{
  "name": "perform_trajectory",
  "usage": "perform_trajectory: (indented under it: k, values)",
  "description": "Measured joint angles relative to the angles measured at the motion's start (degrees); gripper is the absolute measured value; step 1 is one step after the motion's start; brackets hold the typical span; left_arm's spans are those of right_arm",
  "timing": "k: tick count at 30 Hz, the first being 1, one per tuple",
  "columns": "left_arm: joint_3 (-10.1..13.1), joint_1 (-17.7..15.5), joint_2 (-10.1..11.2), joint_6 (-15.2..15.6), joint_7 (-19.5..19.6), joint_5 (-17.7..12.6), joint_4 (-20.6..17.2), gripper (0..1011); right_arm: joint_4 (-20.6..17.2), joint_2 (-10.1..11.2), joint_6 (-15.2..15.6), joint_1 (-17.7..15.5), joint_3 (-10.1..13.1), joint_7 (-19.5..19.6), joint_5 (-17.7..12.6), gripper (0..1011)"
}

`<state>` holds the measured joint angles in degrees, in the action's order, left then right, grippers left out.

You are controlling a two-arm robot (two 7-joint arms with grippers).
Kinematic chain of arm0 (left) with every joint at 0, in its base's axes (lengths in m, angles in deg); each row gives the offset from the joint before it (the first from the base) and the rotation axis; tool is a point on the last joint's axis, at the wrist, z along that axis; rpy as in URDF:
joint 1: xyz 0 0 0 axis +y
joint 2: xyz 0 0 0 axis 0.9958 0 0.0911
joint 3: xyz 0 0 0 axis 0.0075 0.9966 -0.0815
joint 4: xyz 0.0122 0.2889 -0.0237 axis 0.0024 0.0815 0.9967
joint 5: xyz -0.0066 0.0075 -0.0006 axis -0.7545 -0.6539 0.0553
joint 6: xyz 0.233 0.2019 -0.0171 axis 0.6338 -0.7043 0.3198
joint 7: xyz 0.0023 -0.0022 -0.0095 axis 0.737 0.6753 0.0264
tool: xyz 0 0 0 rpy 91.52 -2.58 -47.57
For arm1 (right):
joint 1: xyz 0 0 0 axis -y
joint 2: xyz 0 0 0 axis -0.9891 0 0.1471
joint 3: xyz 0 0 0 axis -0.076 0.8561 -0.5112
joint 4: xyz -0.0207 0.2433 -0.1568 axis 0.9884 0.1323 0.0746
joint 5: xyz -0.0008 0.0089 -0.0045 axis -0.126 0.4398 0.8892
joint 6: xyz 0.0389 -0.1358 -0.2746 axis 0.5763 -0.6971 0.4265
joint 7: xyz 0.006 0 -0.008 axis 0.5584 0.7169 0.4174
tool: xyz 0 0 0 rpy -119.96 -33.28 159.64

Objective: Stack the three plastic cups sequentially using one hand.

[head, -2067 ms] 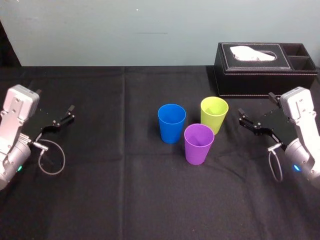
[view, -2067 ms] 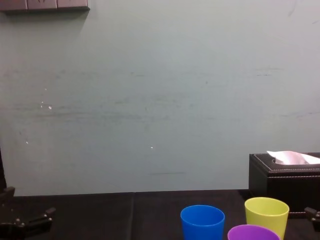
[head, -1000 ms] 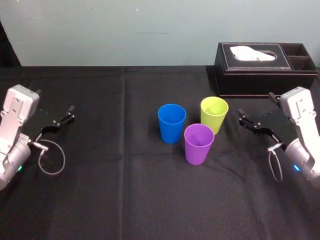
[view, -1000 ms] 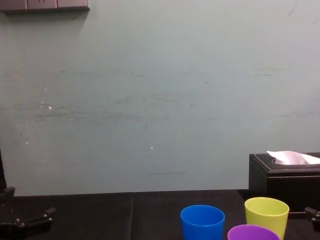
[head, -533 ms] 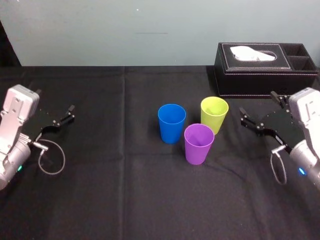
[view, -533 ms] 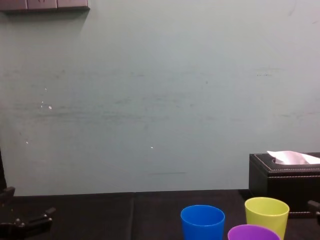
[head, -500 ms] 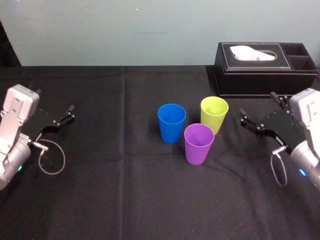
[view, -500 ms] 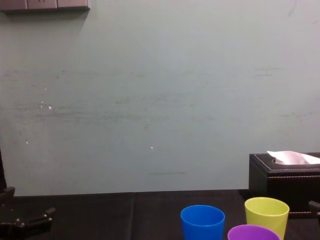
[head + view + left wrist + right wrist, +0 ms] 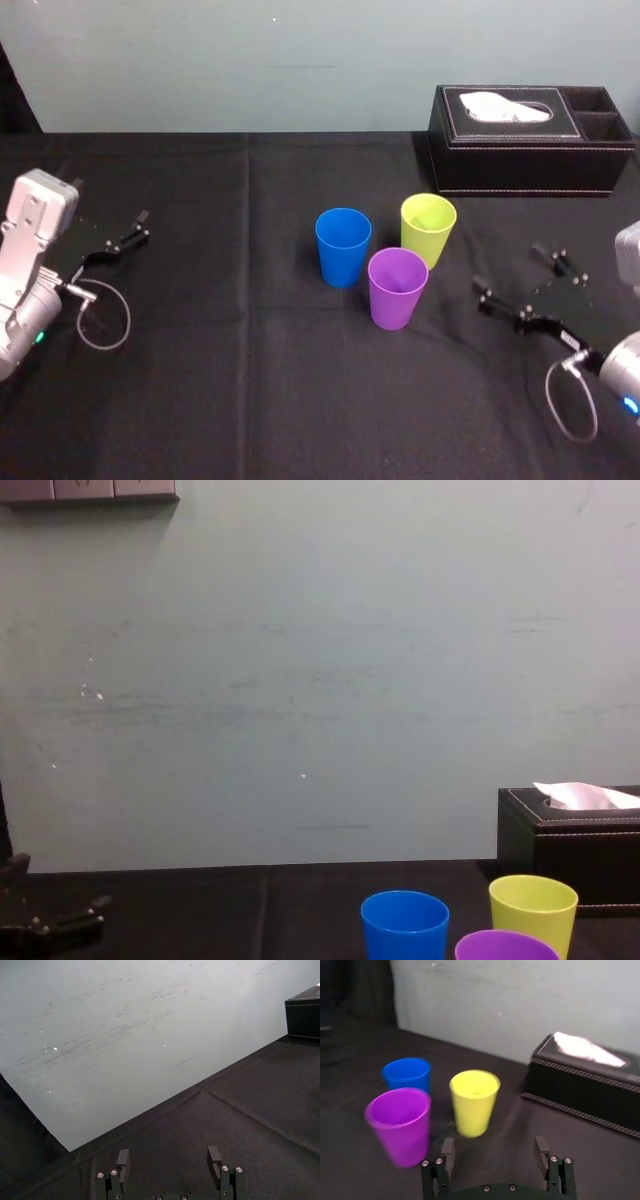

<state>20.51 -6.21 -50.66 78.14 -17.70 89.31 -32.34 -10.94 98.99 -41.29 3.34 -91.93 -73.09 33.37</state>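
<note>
black cloth table (image 9: 250, 400) takes up most of my head view, w/ a pale wall (image 9: 250, 60) at the far side. black tissue box (image 9: 530, 150) sits far right, white tissue (image 9: 500, 104) showing in its top slot. left gripper (image 9: 140, 226) is parked at the left edge, well apart from the cups, fingers spread wide w/ nothing btwn them. right gripper (image 9: 512, 272) is on the right side, nearer me than the box, aimed at the cups, fingers wide & holding nothing, apart from all three. cups stand upright, mouths up, unstacked, clustered mid-table: blue cup (image 9: 343, 247) on the left, yellow-green cup (image 9: 428, 230) right of it & a bit farther, purple cup (image 9: 398, 288) nearest, just beside both. can't tell if purple touches blue; right wrist view shows a gap btwn purple & yellow-green
</note>
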Motion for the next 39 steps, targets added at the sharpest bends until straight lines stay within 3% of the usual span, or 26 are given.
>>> perform_trajectory:
  k: [6, 14, 25, 39]
  values:
    - [0.00, 0.00, 0.00, 0.00, 0.00, 0.00, 0.00, 1011, -1.23, -0.15, 1.36, -2.12, -0.16, -3.67, -2.26, 1003]
    - [0.00, 0.00, 0.00, 0.00, 0.00, 0.00, 0.00, 1011, 0.58, -3.09, 1.76, -0.45, -2.03, -8.33, -3.19, 1003]
    - [0.00, 0.00, 0.00, 0.00, 0.00, 0.00, 0.00, 1011, 2.51, -6.13, 2.58, 1.39, -2.85, -10.96, -2.76, 1003]
    - [0.00, 0.00, 0.00, 0.00, 0.00, 0.00, 0.00, 1011, 3.53, -8.75, 3.38, 3.04, -3.05, -12.34, 0.34, 1003]
